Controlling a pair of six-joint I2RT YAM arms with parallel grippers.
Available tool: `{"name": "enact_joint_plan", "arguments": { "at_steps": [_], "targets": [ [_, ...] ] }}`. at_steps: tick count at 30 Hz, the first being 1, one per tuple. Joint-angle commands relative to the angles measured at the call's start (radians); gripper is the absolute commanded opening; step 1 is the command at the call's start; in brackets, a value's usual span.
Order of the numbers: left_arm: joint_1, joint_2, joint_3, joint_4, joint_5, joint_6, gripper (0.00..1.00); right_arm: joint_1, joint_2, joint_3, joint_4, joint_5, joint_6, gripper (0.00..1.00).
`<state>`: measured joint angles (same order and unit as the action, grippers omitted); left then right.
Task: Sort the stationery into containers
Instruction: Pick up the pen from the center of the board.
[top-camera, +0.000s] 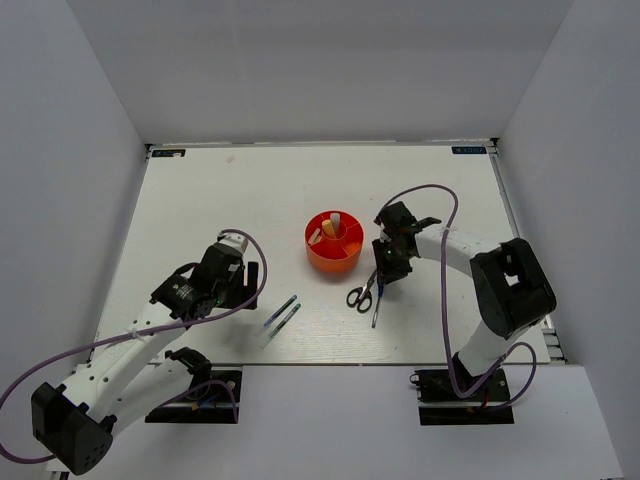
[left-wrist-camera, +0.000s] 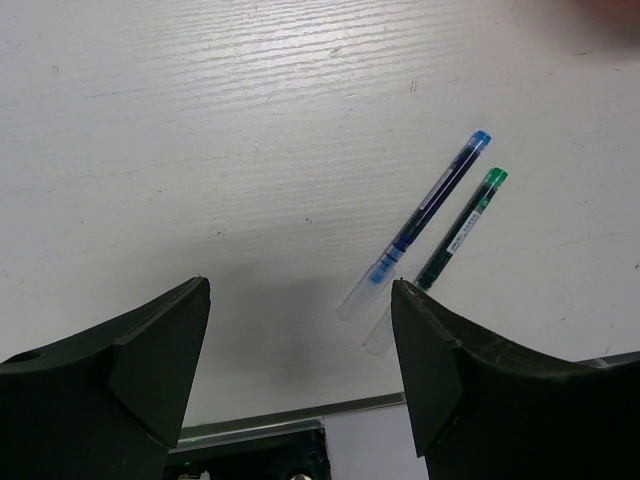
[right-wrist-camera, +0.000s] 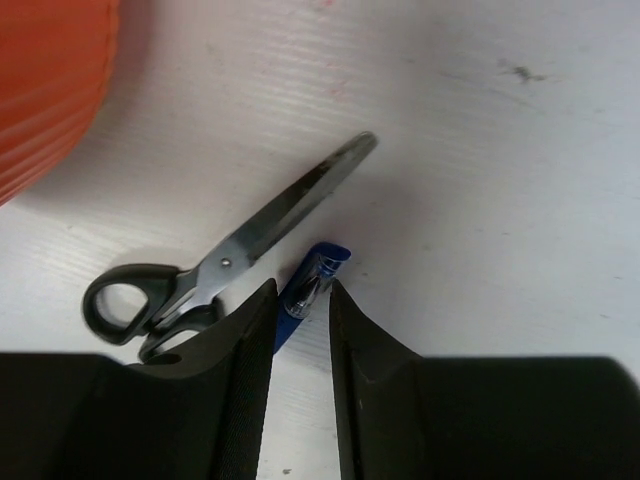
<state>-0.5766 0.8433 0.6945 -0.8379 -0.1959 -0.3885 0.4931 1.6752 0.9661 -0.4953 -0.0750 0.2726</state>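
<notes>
beside the scissors (right-wrist-camera: 225, 265), the right gripper (right-wrist-camera: 300, 290), jaws narrow, straddles the blue pen (right-wrist-camera: 318, 268) lying lengthwise between them, whether clamped cannot be told

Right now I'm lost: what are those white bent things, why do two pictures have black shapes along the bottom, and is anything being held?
The white bent things are two robot arms, seen from a camera above the table. Each arm ends in a two-finger gripper. The other two pictures come from cameras on the wrists, so the black shapes there are each gripper's own fingers. The left gripper is wide open over the table and holds nothing. The two thin pens lie side by side just ahead of it. The right gripper has its fingers close on either side of a blue pen, which lies beside black-handled scissors. Whether it grips the pen is unclear. An orange-red tub sits mid-table with a few small items inside.
</notes>
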Motion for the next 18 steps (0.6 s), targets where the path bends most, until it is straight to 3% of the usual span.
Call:
{"name": "enact_joint_plan", "arguments": {
  "at_steps": [1,13,15,18],
  "targets": [
    [0.004,-0.009,-0.006,0.008,-0.005,0.007,0.83,0.009,0.011,-0.017,0.000,0.187,-0.035,0.31],
    [0.006,-0.012,-0.007,0.008,0.003,0.004,0.83,0.030,0.063,-0.010,-0.020,0.138,-0.041,0.30],
    [0.004,-0.012,-0.012,0.008,0.003,0.002,0.83,0.030,0.081,-0.007,-0.025,0.139,-0.042,0.25],
    [0.009,-0.013,-0.013,0.010,0.003,0.004,0.83,0.027,0.095,-0.007,-0.035,0.127,-0.041,0.08]
  ]
}}
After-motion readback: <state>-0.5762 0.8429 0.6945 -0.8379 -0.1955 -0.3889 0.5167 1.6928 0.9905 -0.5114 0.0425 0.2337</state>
